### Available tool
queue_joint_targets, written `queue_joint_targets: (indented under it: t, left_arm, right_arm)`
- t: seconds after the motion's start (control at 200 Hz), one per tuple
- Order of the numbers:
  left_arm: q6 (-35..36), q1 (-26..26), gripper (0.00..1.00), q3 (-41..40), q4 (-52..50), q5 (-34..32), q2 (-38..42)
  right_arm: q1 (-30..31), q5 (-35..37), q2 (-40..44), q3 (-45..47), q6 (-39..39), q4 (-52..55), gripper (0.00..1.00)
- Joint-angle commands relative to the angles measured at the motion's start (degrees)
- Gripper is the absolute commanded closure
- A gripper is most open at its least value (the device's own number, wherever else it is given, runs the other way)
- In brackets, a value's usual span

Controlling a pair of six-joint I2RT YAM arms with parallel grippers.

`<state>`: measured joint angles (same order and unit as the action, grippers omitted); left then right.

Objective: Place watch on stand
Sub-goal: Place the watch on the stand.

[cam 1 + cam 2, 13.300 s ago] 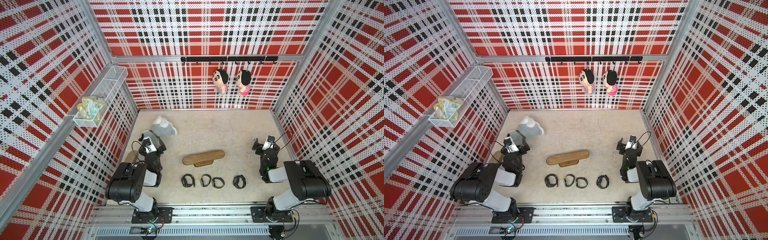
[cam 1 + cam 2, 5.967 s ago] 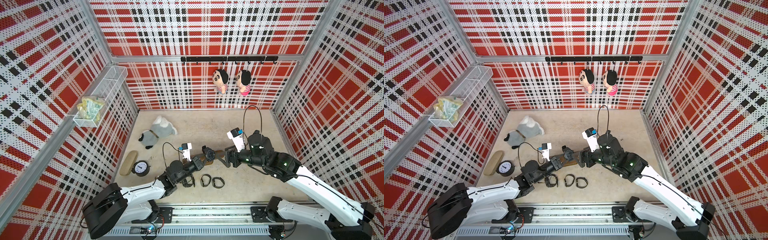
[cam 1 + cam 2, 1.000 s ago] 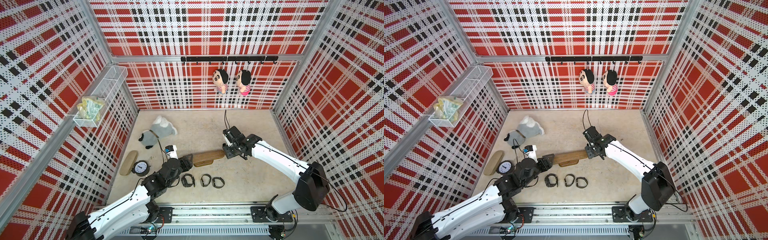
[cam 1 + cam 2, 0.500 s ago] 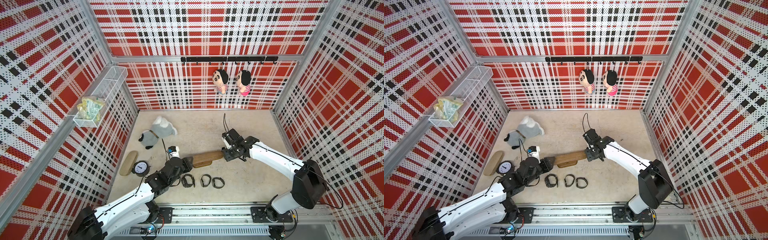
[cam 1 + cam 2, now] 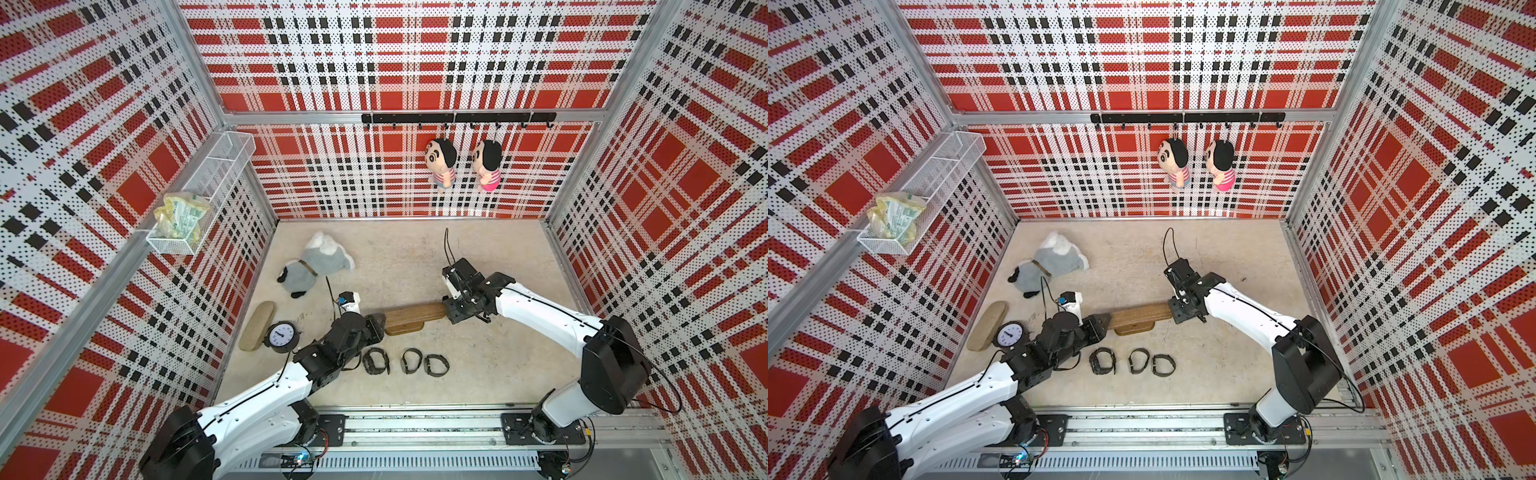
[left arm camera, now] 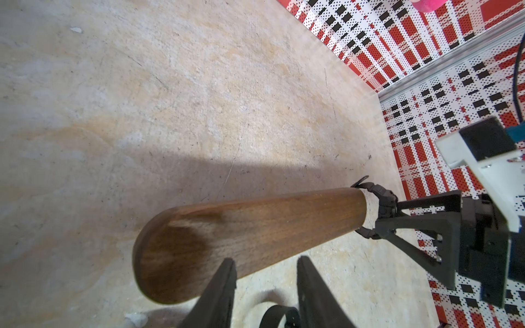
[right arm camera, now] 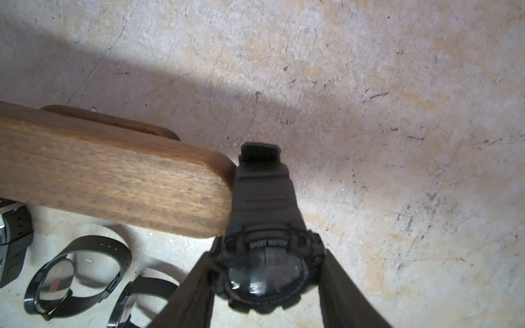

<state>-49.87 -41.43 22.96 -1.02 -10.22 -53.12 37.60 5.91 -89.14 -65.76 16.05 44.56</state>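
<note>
Across both top views, you are flanking the long, round-ended, medium-brown wooden stand (image 5: pixel 413 316) with the left gripper (image 5: pixel 379 323) and right gripper (image 5: pixel 450 312), one per end. At the left wrist, jaws are standing apart on nothing beside the rounded tip, likely bracing it. At the right wrist, jaws are clamping the black sport watch (image 7: pixel 264 255), its strap loop lining up at the opposite tip for threading.

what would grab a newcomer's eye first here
The loud red plaid walls box in the whole cell. Then comes the wooden stand mid-floor, with the right gripper clamping a black watch at one end and the left gripper at the other.
</note>
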Motion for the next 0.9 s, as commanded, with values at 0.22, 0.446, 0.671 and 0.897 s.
queue_joint_targets:
  t: [0.22,0.446,0.671,0.897]
  left_arm:
    - [0.78,0.83,0.66,-1.52,3.43,1.86,-0.79]
    - [0.70,0.82,0.69,-1.67,4.87,2.39,-1.72]
    - [0.84,0.82,0.70,-1.41,5.16,2.24,-2.15]
    - [1.23,1.13,0.73,-0.63,2.27,0.88,0.88]
  right_arm:
    - [0.92,-2.21,-0.95,-3.23,1.82,-3.77,1.00]
    - [2.96,-2.66,-2.98,-3.60,3.52,-4.13,1.00]
    - [4.43,-1.69,-4.02,-4.11,4.94,-4.04,1.00]
    - [4.76,-1.68,-4.24,-4.94,5.77,-3.89,1.00]
